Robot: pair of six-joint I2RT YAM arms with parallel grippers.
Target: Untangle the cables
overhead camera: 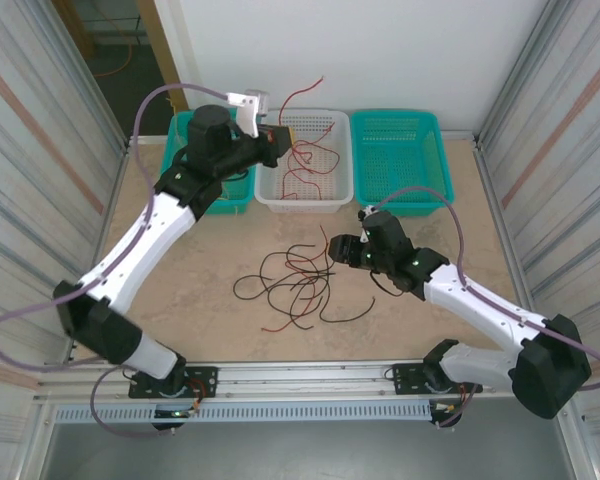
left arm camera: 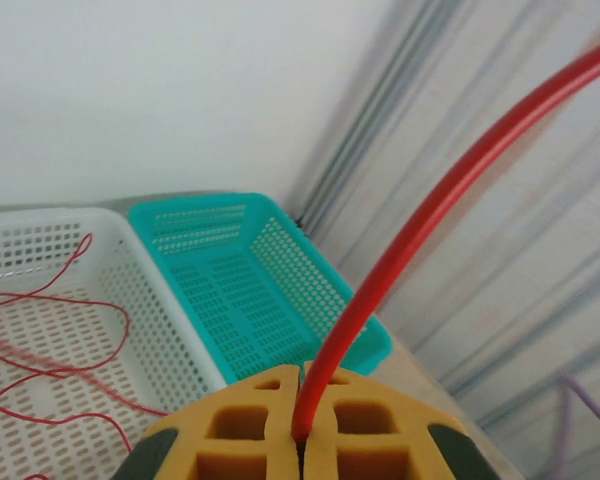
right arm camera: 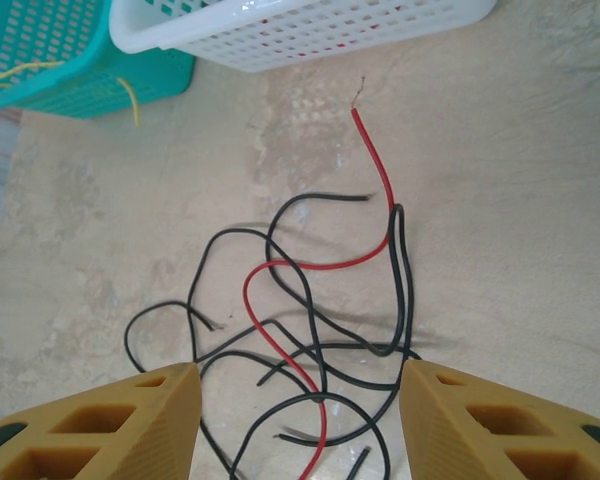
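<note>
**Cables: one red strand lifted, tangle on the table**

Left jaws, at the far side over the left edge of the white basket (overhead camera: pixel 305 205), are clamped tight on a red cable (left arm camera: pixel 400 250) that rises from between the yellow pads (left arm camera: pixel 240 430). More red cable lies inside that basket. Right jaws hang over the tangle (overhead camera: pixel 295 285) of black and red cables in the middle of the table (overhead camera: pixel 400 330); they stand well apart and grip nothing. The left teal basket (overhead camera: pixel 235 200) holds a yellow cable (right arm camera: pixel 20 72). The right teal basket (overhead camera: pixel 398 206) stands just beside the white one.
</note>
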